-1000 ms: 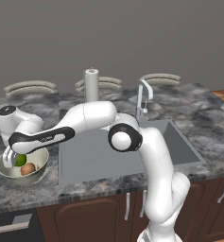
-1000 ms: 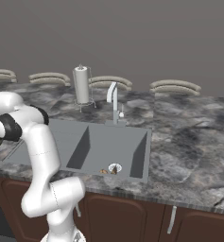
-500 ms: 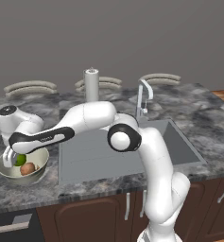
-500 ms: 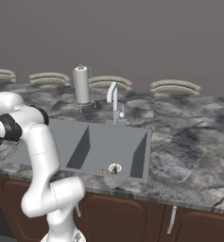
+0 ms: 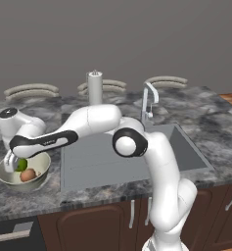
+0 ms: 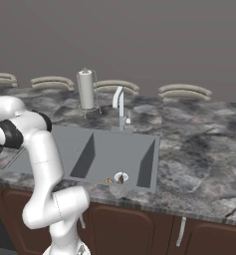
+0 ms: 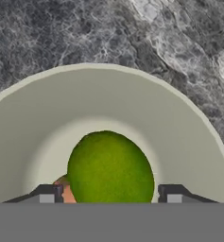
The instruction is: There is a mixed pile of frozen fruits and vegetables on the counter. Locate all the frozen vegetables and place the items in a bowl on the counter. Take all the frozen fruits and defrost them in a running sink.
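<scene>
The lime-green ball (image 7: 110, 168) lies in the bowl (image 7: 132, 99), round with no long axis I can tell, between my spread fingertips (image 7: 47, 194), which stand clear of both its sides. The reddish-brown lump (image 5: 28, 174) lies just beside it. The bowl sits near the counter's (image 5: 205, 117) front edge, left of the sink (image 5: 103, 157); bare counter lies beyond its rim. My gripper (image 5: 12, 164) hangs over the bowl.

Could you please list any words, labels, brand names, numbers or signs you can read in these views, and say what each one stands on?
Dark marking on the forearm of the robot arm, seen from the left base: too small and blurred to read.
Bowl, lime-green ball, sink, tap, counter, cabinet fronts: no text or signs visible.
</scene>
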